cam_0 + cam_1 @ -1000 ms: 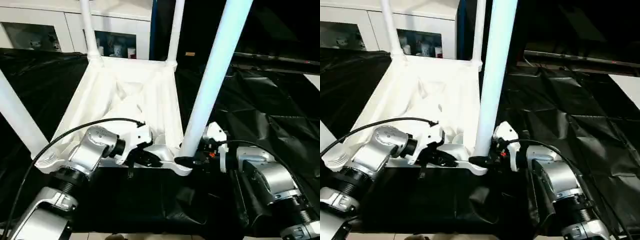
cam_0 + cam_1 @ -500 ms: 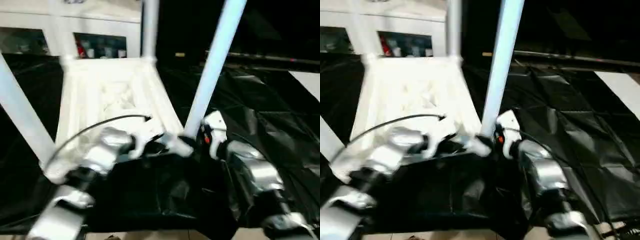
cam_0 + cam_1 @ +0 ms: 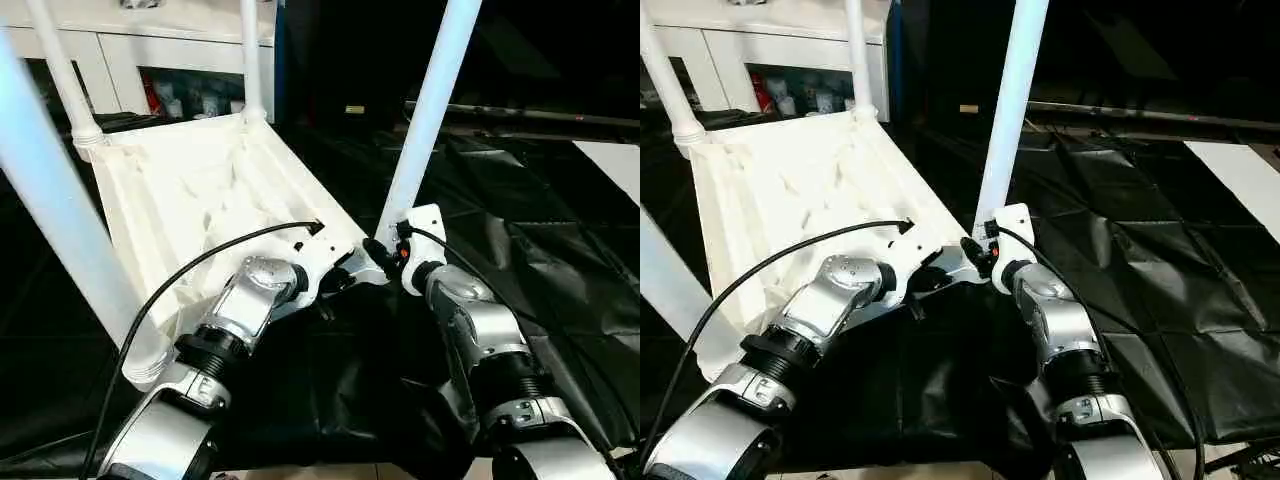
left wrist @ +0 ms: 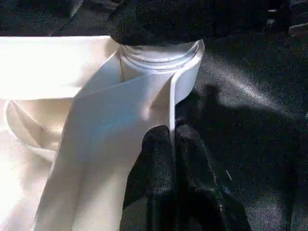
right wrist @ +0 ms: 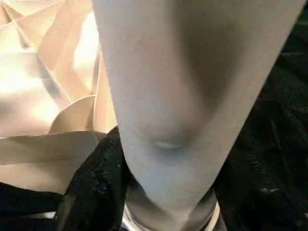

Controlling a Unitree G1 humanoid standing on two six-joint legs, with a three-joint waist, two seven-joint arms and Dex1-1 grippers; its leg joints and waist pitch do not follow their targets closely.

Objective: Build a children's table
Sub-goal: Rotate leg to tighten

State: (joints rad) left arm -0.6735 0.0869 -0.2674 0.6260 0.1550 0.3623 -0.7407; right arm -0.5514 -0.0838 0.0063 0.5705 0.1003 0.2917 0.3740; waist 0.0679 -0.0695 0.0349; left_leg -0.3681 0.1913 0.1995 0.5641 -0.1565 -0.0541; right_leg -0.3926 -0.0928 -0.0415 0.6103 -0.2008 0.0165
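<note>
A: Where the black-draped counter spreads, what lies on it?

B: The tabletop, ribbed underside up, tilted, four legs standing in its corner sockets.

A: The hands?

B: Left hand, fingers pressed together, pinches the tabletop's thin rim just beside the near corner socket. Right hand stands part open, its fingers around that near leg's base.
</note>
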